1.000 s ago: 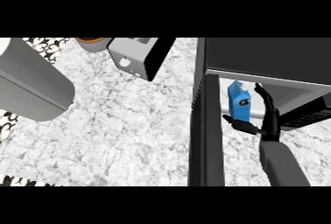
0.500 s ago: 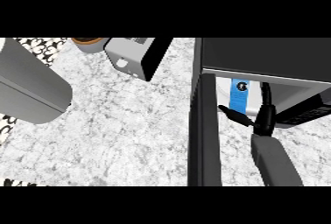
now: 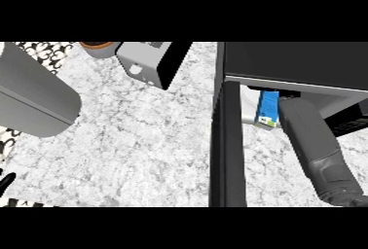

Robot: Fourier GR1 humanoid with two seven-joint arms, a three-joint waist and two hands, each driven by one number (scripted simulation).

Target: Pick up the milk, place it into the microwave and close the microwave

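- Head view, microwave [image 3: 295,63]: it stands at the upper right of the marble counter [image 3: 144,146]. Its door [image 3: 226,146] is open and seen edge-on as a black vertical bar.
- Head view, milk [image 3: 267,109]: the blue carton sits at the mouth of the cavity, just right of the door. Its upper end is hidden under the microwave's top.
- Head view, right hand [image 3: 287,97]: the grey forearm runs from the lower right up into the cavity. Only a dark part of the hand shows, touching or just beside the milk's right side. Whether it is clamped on the carton cannot be told.
- Head view, left hand [image 3: 6,181]: a black sliver shows at the lower left edge, and its state cannot be told.
- Head view, far edge: a grey and black box [image 3: 147,61] and a brown vessel [image 3: 97,48].
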